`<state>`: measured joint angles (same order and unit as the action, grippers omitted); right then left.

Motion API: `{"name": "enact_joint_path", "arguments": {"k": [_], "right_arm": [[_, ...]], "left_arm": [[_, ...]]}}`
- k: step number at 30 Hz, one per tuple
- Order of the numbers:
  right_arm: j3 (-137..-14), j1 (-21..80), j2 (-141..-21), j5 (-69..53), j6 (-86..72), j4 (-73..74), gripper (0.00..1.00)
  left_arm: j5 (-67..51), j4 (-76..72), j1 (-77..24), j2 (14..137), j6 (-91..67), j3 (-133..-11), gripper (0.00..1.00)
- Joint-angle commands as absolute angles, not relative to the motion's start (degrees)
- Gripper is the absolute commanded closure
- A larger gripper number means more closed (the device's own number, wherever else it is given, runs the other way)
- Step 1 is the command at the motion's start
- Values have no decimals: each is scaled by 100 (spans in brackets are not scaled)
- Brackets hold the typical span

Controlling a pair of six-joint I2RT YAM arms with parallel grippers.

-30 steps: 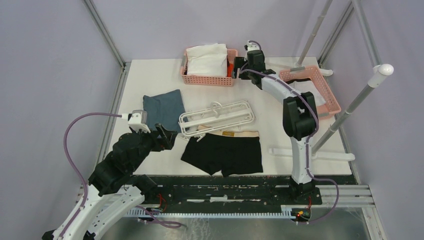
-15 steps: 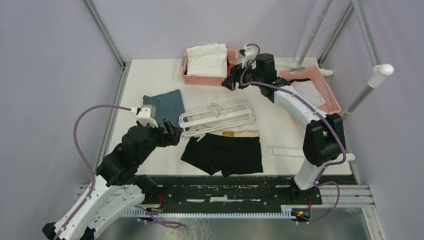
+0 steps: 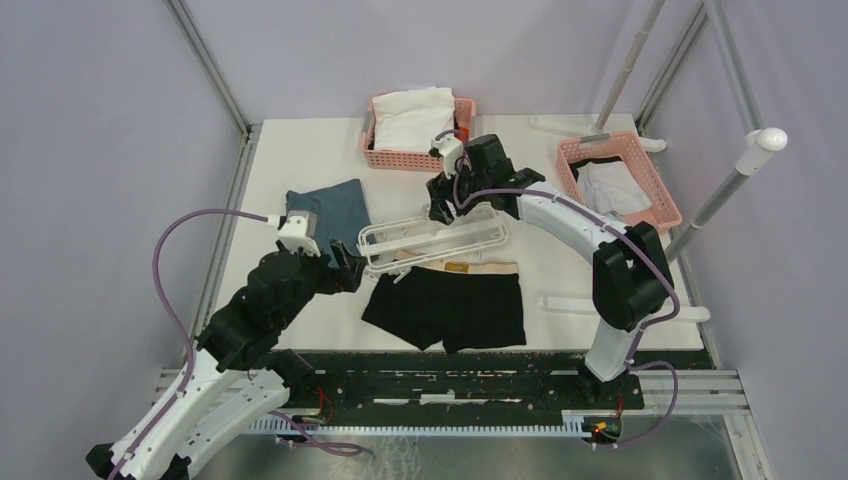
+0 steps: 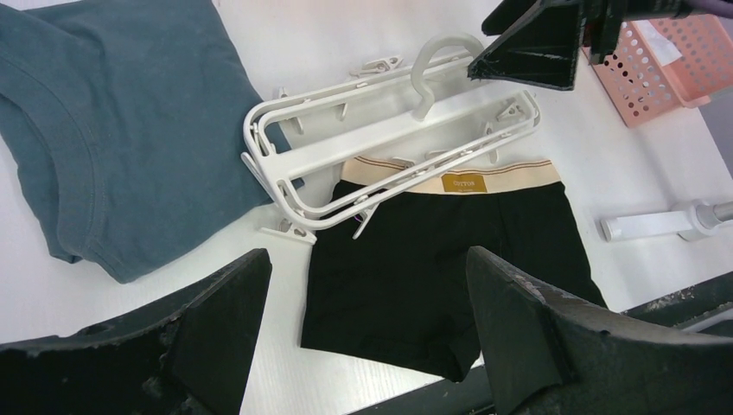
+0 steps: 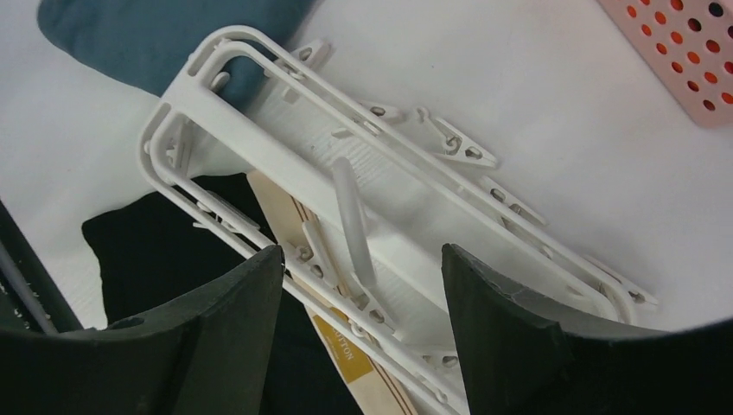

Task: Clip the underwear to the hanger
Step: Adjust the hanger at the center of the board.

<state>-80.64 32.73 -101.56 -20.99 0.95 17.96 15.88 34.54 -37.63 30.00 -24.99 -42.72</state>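
1. Swinging in from the far basket, my right arm has crossed to the middle of the table (image 3: 300,150) within the last second, and my left arm has crept a little closer to the hanger (image 3: 432,237).
2. My right gripper (image 5: 361,259) has its jaws apart. They straddle the hanger's hook (image 5: 350,216) with nothing clamped.
3. My left gripper (image 4: 365,259) has its jaws wide apart and empty. It hovers at 8 o'clock from the hanger.
4. The hanger lies flat mid-table with its small clips splayed along the rails.
5. The underwear (image 3: 450,305) lies spread flat at 6 o'clock from the hanger. Its waistband (image 4: 458,177) points to 12 and sits partly under the near rail.
6. I judge the underwear soft, light and limp, so it will sag if I lift it by the middle. The thicker elastic waistband, near its corners, is the place to pinch.
7. I expect the hanger to be stiff but light, and likely to skid on the smooth table. The hook or a rail should give a steady hold.
8. A folded blue cloth (image 3: 328,213) lies at 10 o'clock from the hanger. Pink baskets (image 3: 618,180) sit at 12 and 2.
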Motion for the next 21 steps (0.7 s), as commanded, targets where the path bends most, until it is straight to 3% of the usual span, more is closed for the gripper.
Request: {"name": "enact_joint_path", "arguments": {"k": [1,6,16,21], "right_arm": [[-8488,3353,-10437,-1830,568,2040,26],[-8704,3384,-10642,-2143,693,2287,40],[-8632,3403,-10042,-2236,879,1908,87],[-8879,3396,-9762,-2002,960,2152,97]], "left_arm": [[1476,3088,-3744,3003,-2206,-4274,10],[1480,3085,-3744,2953,-2208,-4263,10],[1554,3074,-3744,2840,-2216,-4254,10],[1554,3068,-3749,2836,-2224,-4246,10]]}}
